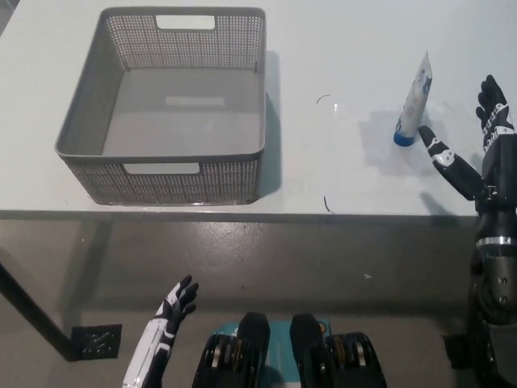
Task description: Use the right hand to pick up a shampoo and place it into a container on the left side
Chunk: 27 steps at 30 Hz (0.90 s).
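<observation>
A white shampoo tube (414,101) with a blue cap stands cap-down on the white table (339,170), right of centre. My black right hand (477,153) is raised over the table's right part, open, fingers spread, just right of the tube and not touching it. The grey mesh basket (89,133) sits on the table's left side with nothing inside. My white left hand (168,319) rests low at the bottom left, below the table edge, fingers apart and holding nothing.
The table's front edge (242,215) runs across the middle of the view, with grey floor below it. Bare tabletop lies between the basket and the tube.
</observation>
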### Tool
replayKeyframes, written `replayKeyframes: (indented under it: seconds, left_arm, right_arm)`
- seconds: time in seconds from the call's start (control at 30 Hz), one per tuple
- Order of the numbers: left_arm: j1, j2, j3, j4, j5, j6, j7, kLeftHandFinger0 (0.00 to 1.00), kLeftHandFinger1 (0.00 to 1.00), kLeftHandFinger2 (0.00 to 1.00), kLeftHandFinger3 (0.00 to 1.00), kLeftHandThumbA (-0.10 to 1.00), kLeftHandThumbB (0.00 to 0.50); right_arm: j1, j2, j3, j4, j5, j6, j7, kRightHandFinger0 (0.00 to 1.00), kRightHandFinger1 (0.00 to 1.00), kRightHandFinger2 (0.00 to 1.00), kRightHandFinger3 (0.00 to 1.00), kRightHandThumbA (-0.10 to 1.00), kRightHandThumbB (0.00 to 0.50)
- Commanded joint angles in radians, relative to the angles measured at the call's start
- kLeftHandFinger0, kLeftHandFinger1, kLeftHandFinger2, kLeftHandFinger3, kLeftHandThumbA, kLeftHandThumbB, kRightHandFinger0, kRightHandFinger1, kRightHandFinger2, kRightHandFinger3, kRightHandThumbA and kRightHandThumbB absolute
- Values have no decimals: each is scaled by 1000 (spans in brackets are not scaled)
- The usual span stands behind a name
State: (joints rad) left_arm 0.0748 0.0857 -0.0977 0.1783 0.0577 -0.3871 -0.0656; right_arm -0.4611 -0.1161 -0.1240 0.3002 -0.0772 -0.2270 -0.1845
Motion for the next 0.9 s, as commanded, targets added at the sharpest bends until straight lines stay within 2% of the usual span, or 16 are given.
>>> replayKeyframes:
  seconds: [0.0, 0.07, 0.13, 0.3, 0.4, 0.47, 0.5, 0.57, 0.77, 0.87]
  left_arm:
    - [18, 2, -4, -8, -12, -56, -13, 1000, 1000, 1000, 1000, 1000, 86]
    - [24, -1, -5, -15, -14, -54, -14, 1000, 1000, 1000, 1000, 1000, 69]
    - [27, -2, -6, -24, -19, -45, -17, 1000, 1000, 1000, 1000, 1000, 86]
    - [17, 1, -3, -14, -7, -54, -14, 1000, 1000, 1000, 1000, 1000, 82]
    - [19, 1, -4, -17, -7, -45, -15, 1000, 1000, 1000, 1000, 1000, 75]
    - [20, -1, -3, -16, -16, -43, -18, 1000, 1000, 1000, 1000, 1000, 89]
    - [19, 0, -2, -14, -19, -47, -19, 1000, 1000, 1000, 1000, 1000, 80]
    - [15, 0, 0, -10, -13, -46, -15, 1000, 1000, 1000, 1000, 1000, 77]
    - [19, 0, -2, -18, -15, -32, -19, 1000, 1000, 1000, 1000, 1000, 86]
    - [18, 0, -2, -17, -8, -43, -16, 1000, 1000, 1000, 1000, 1000, 66]
  right_arm:
    - [-102, -18, -24, 85, 55, 1, 15, 1000, 1000, 1000, 1000, 879, 330]
    - [-137, -26, -22, 152, 53, -12, 19, 1000, 1000, 1000, 1000, 881, 319]
    - [-164, -26, -20, 201, 56, -22, 17, 1000, 1000, 1000, 1000, 861, 309]
    - [-240, -31, -7, 333, 28, -38, -9, 1000, 1000, 1000, 1000, 873, 325]
    - [-279, -29, -2, 400, 17, -48, -23, 1000, 1000, 1000, 1000, 852, 314]
    - [-304, -28, 1, 442, 10, -51, -31, 1000, 1000, 1000, 1000, 860, 338]
    - [-315, -26, 4, 458, 7, -47, -35, 1000, 1000, 1000, 1000, 870, 348]
    - [-331, -23, 7, 483, 8, -51, -34, 1000, 1000, 1000, 1000, 870, 330]
    - [-381, -21, 19, 586, 0, -70, -50, 1000, 1000, 1000, 1000, 874, 350]
    - [-417, -21, 28, 656, -3, -72, -62, 1000, 1000, 1000, 1000, 894, 361]
